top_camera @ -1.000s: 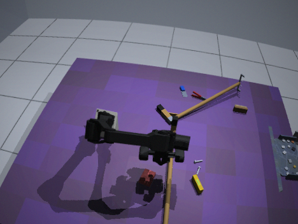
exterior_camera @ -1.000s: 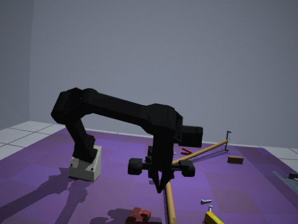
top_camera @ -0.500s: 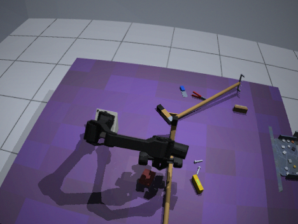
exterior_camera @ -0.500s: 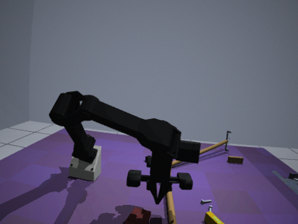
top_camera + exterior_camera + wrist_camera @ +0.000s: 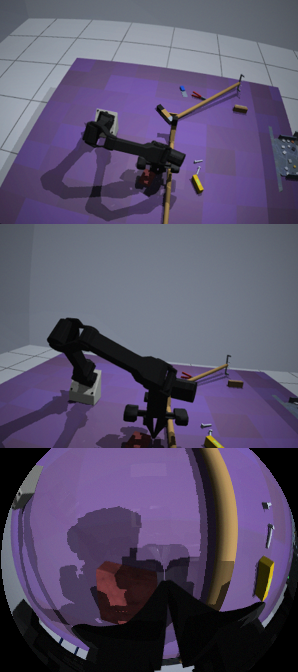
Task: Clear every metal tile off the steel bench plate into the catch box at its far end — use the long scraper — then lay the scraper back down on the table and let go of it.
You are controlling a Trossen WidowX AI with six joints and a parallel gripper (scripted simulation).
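The long scraper (image 5: 168, 194) (image 5: 170, 427) (image 5: 216, 511) lies flat on the purple table, its wooden handle running toward the near edge and its blade head (image 5: 164, 113) at the far end. My gripper (image 5: 155, 434) (image 5: 165, 584) is shut and empty. It points down just left of the handle, low over the table, above a red block (image 5: 146, 178) (image 5: 137, 441) (image 5: 113, 591). The steel bench plate (image 5: 274, 143) (image 5: 286, 405) lies at the far right with several small metal tiles (image 5: 284, 152) on it. A dark box edge (image 5: 292, 177) shows at its far end.
A second long stick with a hook (image 5: 208, 100) (image 5: 210, 372) meets the scraper's head. A yellow block (image 5: 197, 183) (image 5: 213, 443) (image 5: 265, 577) and two bolts (image 5: 198, 161) lie right of the handle. A brown block (image 5: 240, 109), red pliers (image 5: 198, 95) and a blue piece (image 5: 183, 90) lie farther back.
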